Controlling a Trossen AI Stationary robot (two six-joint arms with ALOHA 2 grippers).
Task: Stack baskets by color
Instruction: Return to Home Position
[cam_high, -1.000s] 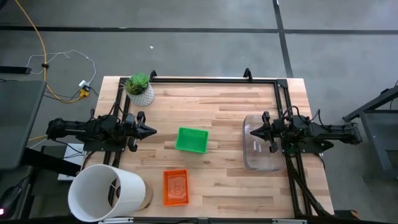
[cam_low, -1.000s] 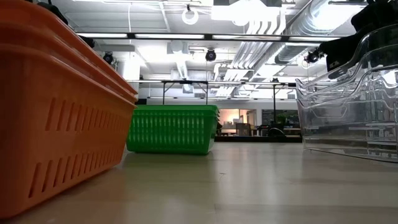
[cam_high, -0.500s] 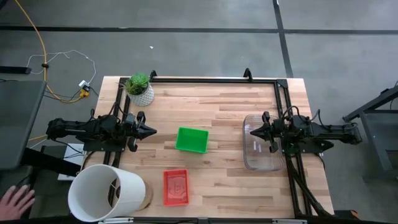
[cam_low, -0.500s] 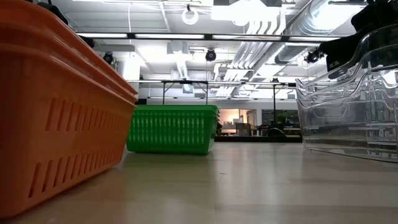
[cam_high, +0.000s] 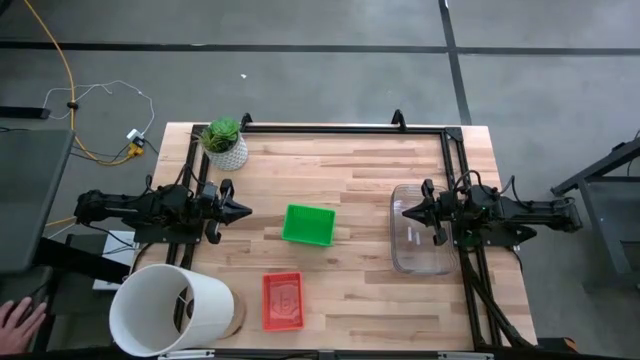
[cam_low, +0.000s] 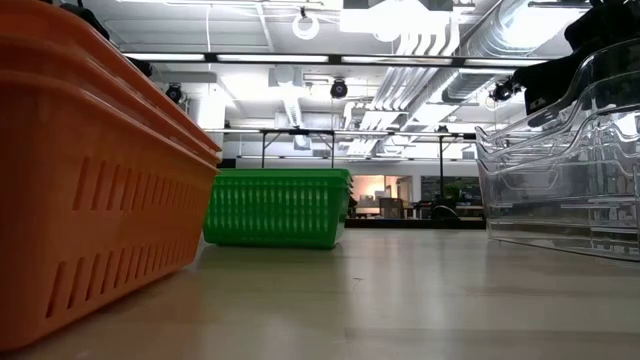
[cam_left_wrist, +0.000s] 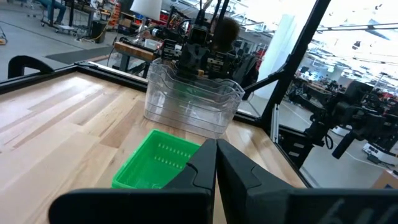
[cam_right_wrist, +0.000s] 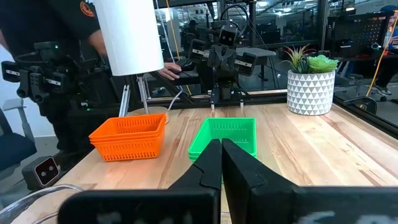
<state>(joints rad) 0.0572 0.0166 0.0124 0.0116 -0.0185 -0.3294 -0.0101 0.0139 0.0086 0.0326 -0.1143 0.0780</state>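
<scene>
Stacks look sorted, I'd say: green basket (cam_high: 308, 224) mid-table between claws, left gripper (cam_high: 243, 210) nearer. Orange stack (cam_high: 283, 300) at front edge. Clear stack (cam_high: 415, 250) right under right gripper (cam_high: 405, 211). Both claws pinched closed, holding nothing, so no reach needed, just retreat.
</scene>
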